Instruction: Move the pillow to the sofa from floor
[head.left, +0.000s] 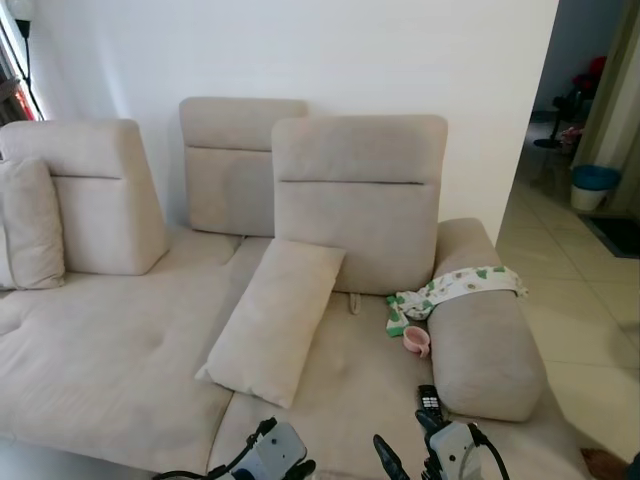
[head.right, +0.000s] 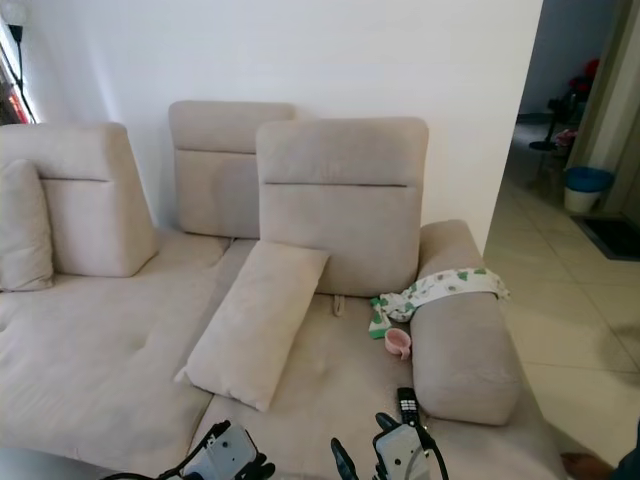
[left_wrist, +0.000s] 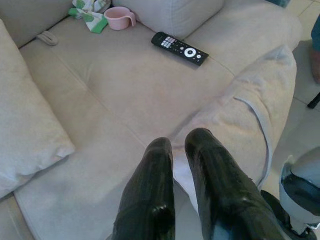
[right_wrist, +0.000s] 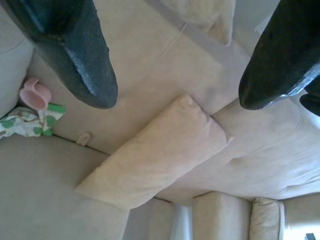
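A beige pillow (left_wrist: 250, 115) lies over the front edge of the beige sofa (head.left: 110, 360). My left gripper (left_wrist: 179, 142) is shut on this pillow's pale fabric, pinching it near one end. A second long beige pillow (head.left: 275, 320) lies on the seat and leans against the middle backrest; it is also the pillow (right_wrist: 155, 155) in the right wrist view. My right gripper (right_wrist: 177, 97) hangs open above the seat, holding nothing. Both grippers sit low at the sofa's front, the left gripper (head.left: 285, 458) beside the right gripper (head.left: 405, 448).
A black remote (head.left: 429, 402), a pink cup (head.left: 417, 340) and a green-patterned cloth (head.left: 455, 288) lie by the right armrest bolster (head.left: 485, 345). A small cushion (head.left: 30, 225) stands at the far left. A person's foot (head.left: 605, 465) is on the tiled floor at right; a blue bin (head.left: 595, 185) stands beyond.
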